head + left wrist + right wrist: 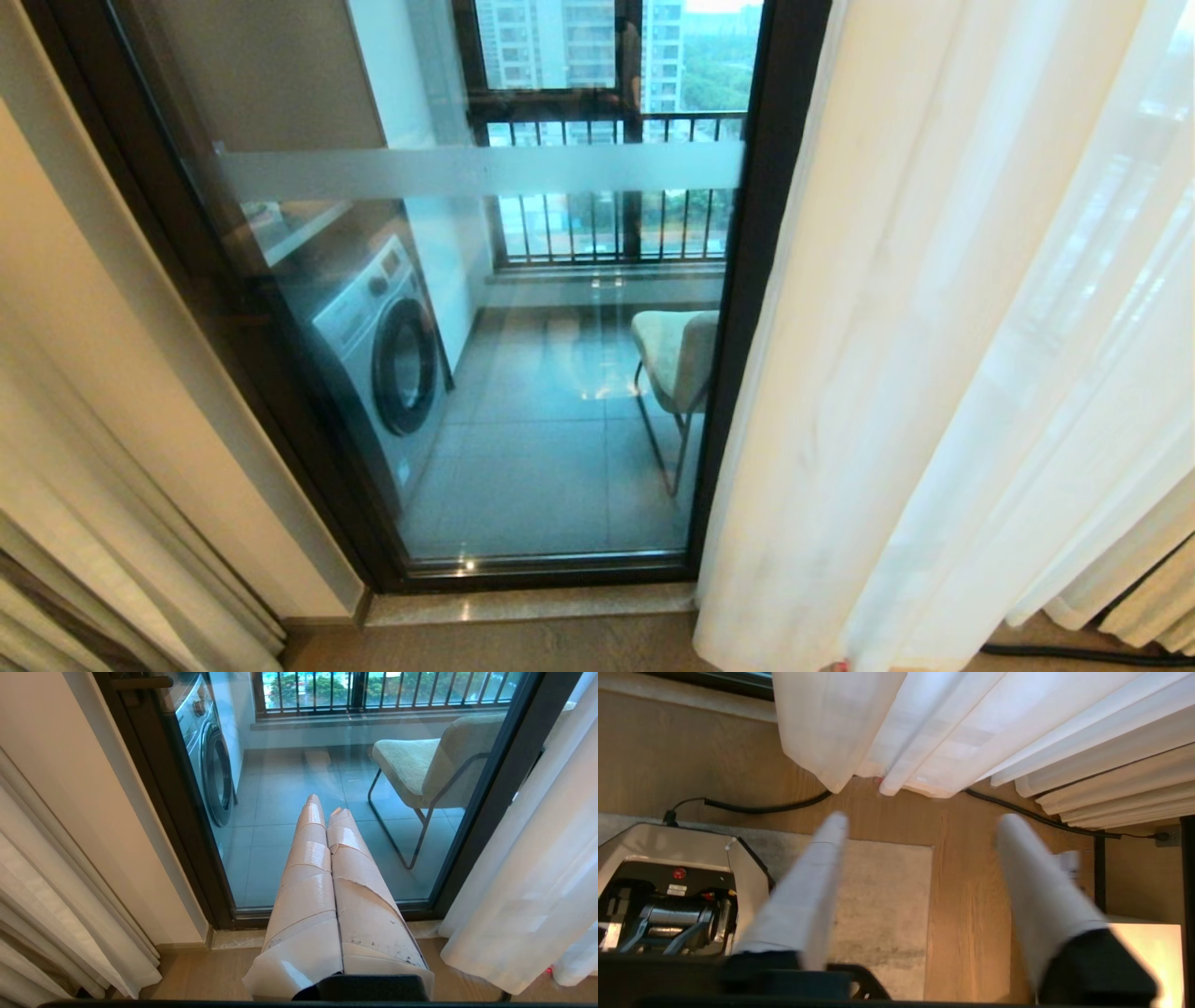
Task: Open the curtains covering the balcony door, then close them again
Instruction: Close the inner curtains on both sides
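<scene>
The balcony door (523, 355) fills the middle of the head view, its dark frame enclosing clear glass crossed by a frosted band (481, 170). Through the glass a washing machine (383, 350) stands on the left and a padded chair (677, 355) on the right, with a black railing (607, 187) beyond. The curtains are drawn apart: the sheer white panel (943, 373) hangs bunched on the right, covering the door's right edge down to the floor, and the cream drapes (112, 467) hang gathered against the wall on the left.

Neither arm appears in the head view. In its wrist view the right gripper (920, 823) points down over the wooden floor (966, 896), near the hem of the sheer panel (896, 728) but apart from it. Its tape-wrapped fingers (808, 891) stand well apart, and nothing is held or touched. A black cable (775, 807) runs along the floor under the hem, and the robot's base (677, 891) sits beside a pale rug (882, 905).

The left gripper (326, 805) points toward the door's lower glass, its fingers (308, 868) pressed together and empty.
</scene>
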You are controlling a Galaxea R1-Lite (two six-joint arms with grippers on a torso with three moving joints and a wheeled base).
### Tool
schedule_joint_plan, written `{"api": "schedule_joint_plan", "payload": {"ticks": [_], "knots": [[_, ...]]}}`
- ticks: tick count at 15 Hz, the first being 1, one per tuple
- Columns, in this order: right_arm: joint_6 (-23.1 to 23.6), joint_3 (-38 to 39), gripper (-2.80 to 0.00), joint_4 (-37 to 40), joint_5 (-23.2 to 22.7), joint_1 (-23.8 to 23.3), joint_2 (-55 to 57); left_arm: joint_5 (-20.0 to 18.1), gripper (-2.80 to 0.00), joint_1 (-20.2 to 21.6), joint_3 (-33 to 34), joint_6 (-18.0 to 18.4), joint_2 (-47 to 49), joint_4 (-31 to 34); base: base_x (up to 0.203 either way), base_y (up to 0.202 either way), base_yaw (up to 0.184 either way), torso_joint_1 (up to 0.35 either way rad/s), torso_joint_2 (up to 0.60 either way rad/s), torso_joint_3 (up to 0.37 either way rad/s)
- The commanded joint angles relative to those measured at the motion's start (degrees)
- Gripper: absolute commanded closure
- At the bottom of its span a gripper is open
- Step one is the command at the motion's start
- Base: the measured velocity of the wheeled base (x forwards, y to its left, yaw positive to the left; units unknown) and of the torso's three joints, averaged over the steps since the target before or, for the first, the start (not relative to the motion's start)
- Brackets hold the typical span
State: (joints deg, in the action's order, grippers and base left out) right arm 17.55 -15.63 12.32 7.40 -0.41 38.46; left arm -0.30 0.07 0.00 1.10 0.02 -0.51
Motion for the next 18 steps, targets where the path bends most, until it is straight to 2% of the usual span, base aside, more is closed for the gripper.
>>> {"api": "schedule_joint_plan", "payload": {"ticks": [1, 6, 9, 11, 15, 18], "knots": [[0.1, 0.4, 0.0, 0.1, 0.0, -0.2, -3.5, 0.0, 0.0, 0.0, 0.0, 0.0, 0.0, 0.0, 0.0, 0.0, 0.0, 0.0, 0.0, 0.0], [0.5, 2.3, 0.0, -1.3, 0.0, -0.2, -7.4, 0.0, 0.0, 0.0, 0.0, 0.0, 0.0, 0.0, 0.0, 0.0, 0.0, 0.0, 0.0, 0.0], [0.4, 6.5, 0.0, -10.0, -0.5, -0.3, -8.7, 0.0, 0.0, 0.0, 0.0, 0.0, 0.0, 0.0, 0.0, 0.0, 0.0, 0.0, 0.0, 0.0], [0.5, 10.1, 0.0, -13.7, -2.0, -0.4, -13.0, 0.0, 0.0, 0.0, 0.0, 0.0, 0.0, 0.0, 0.0, 0.0, 0.0, 0.0, 0.0, 0.0], [1.5, 14.8, 0.0, -15.3, -6.6, -1.1, -25.2, 0.0, 0.0, 0.0, 0.0, 0.0, 0.0, 0.0, 0.0, 0.0, 0.0, 0.0, 0.0, 0.0], [-1.4, 15.5, 0.0, -15.0, -10.2, 0.0, -33.5, 0.0, 0.0, 0.0, 0.0, 0.0, 0.0, 0.0, 0.0, 0.0, 0.0, 0.0, 0.0, 0.0]]}}
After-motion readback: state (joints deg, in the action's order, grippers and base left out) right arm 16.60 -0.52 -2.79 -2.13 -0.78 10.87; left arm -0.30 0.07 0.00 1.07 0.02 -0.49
